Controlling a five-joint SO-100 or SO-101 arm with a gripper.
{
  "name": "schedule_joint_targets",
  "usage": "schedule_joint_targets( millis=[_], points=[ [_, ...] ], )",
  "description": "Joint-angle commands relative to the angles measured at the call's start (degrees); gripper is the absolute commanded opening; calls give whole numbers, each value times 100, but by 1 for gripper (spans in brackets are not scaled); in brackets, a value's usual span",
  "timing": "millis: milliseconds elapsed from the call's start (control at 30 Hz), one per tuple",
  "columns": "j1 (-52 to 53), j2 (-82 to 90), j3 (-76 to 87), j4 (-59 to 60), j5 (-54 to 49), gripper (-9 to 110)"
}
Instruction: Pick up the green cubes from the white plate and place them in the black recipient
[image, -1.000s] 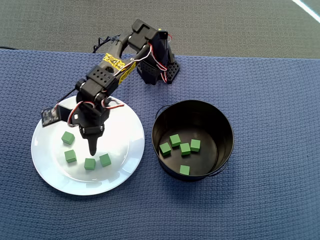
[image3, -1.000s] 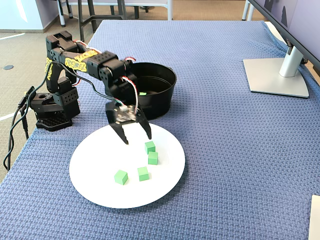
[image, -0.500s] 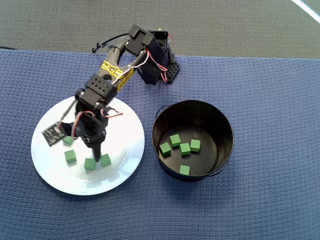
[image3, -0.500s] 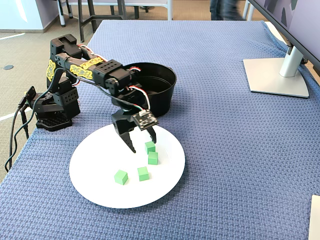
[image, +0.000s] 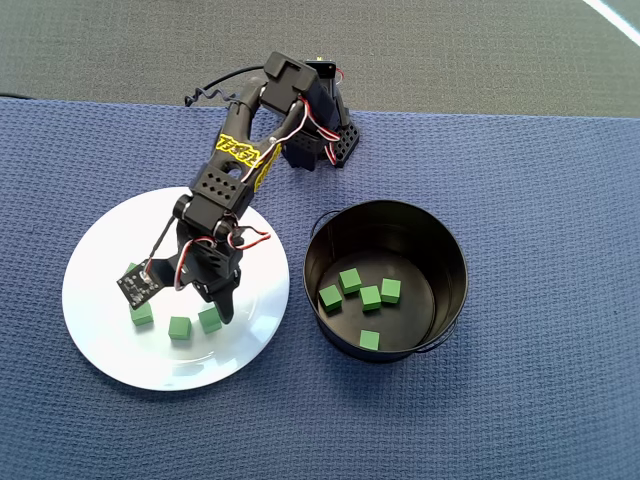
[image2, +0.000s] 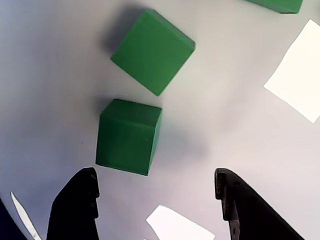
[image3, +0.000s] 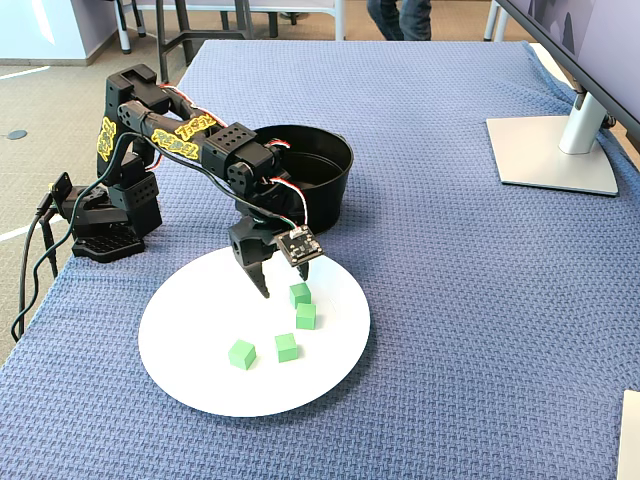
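Pincer (image2: 155, 205) spread, low over the white plate (image: 100, 340), lining up on a green cube (image2: 129, 136). Black recipient (image: 440, 240) already holds five.

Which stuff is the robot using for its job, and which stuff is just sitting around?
For the job: the green cubes on the white plate, the black pot with more cubes already inside, and the gripper, open above the plate.

Just lying about: the monitor stand and the blue cloth over the table.
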Motion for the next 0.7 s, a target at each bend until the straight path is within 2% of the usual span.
schedule_joint_targets(
  millis=[0,267,667],
  points=[
    [-97,536,-9,-193,9,24],
    [-176,615,-167,-185,141,23],
    [-62,-132,-888,-141,264,20]
  ],
)
